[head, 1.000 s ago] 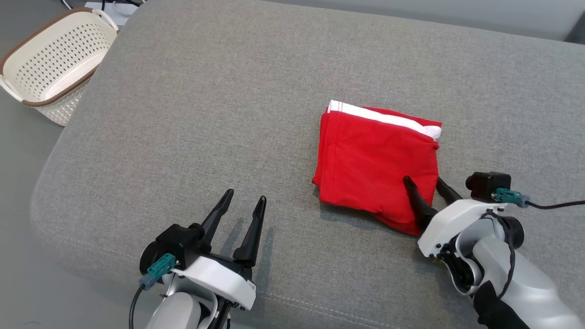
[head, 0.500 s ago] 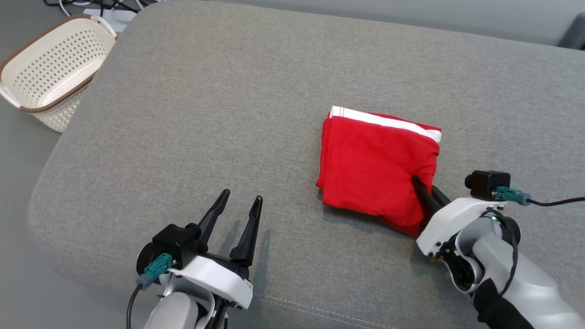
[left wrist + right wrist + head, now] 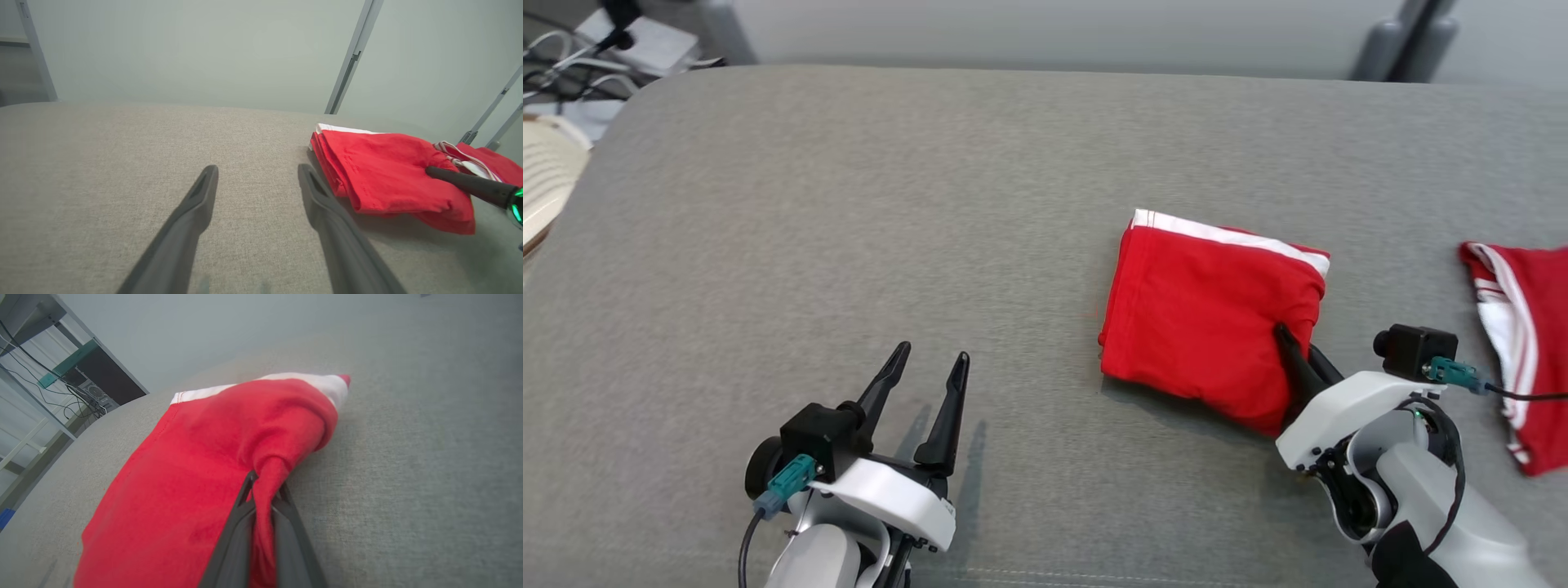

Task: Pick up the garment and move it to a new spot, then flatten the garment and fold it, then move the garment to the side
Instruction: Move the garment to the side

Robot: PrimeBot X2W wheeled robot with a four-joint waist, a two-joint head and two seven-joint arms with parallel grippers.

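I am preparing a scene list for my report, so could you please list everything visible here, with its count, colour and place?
folded garment: one, red with a white band, on the cushion, right of centre
second garment: one, red with white stripes, on the cushion at the right edge of the head view
cushion: one, grey fabric, under both garments
basket: one, cream, partly seen at the left edge
cables: several, dark and pale, upper left corner
stand: one, grey, behind the cushion, top right
left gripper: one, dark fingers, open over the cushion, lower left
right gripper: one, dark fingers, shut on the folded garment's near right corner
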